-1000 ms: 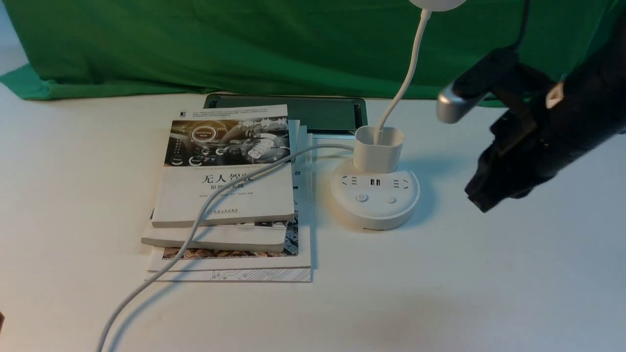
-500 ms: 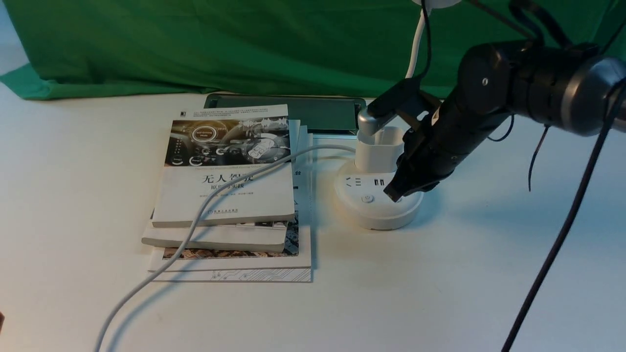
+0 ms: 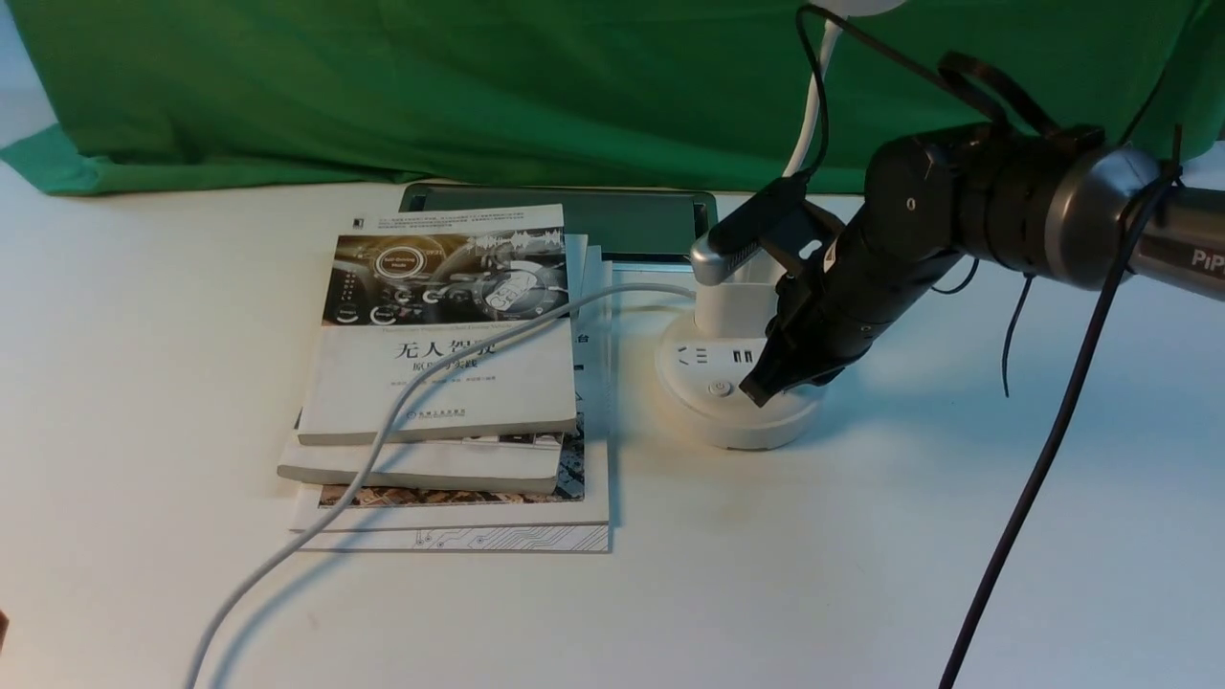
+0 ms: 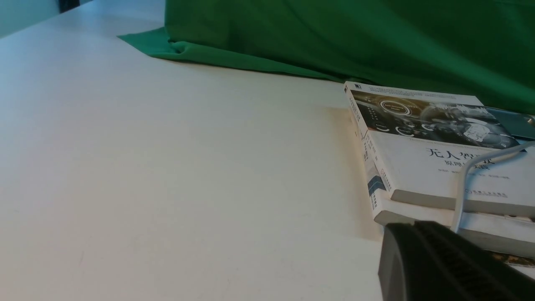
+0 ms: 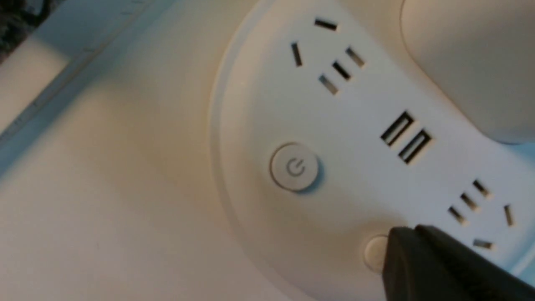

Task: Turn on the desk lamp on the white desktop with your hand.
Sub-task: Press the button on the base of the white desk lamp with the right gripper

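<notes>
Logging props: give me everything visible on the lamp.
The lamp is white and looks plastic: round flat base, oval cup, thin gooseneck, and a head cut off by the front view's top edge. The base has sockets, two USB ports, a power button and a smaller plain one. It stands upright, right of the books. The right gripper overlaps it; contact is unclear.

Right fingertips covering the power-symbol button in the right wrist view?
No, the power button shows whole, beside the fingers.

The front camera looks forward and down on the white desktop (image 3: 861,555). The left wrist camera shares its books (image 4: 451,167); the right one looks closely down at the lamp base (image 5: 259,209).
</notes>
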Controlling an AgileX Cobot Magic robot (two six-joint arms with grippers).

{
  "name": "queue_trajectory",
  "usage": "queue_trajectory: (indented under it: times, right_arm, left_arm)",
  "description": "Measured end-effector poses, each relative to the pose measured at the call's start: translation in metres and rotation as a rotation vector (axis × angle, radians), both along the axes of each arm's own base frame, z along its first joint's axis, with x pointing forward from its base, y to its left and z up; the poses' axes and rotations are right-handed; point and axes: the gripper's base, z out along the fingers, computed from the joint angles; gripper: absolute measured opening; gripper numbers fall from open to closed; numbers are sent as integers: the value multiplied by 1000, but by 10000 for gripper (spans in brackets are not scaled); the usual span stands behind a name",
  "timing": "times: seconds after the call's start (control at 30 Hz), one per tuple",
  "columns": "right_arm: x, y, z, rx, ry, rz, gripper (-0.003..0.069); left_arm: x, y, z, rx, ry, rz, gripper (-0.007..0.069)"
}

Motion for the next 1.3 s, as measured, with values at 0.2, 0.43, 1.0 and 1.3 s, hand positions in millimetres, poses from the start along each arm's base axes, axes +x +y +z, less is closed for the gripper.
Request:
queue_trajectory:
  times: [0.2, 0.43, 1.0, 1.3]
  right_arm:
    - [1, 1, -5, -1, 10, -7, 29]
    - [1, 7, -14, -19, 42, 3, 31]
    - [-28, 4, 27, -45, 90, -18, 30]
    - [-133, -52, 141, 178, -208, -105, 30]
  left_arm:
    - [0, 0, 0, 0, 0, 0, 21]
    - [0, 0, 0, -5, 0, 0, 21]
    - [0, 0, 0, -5, 0, 0, 21]
    - [0, 0, 0, -5, 0, 0, 21]
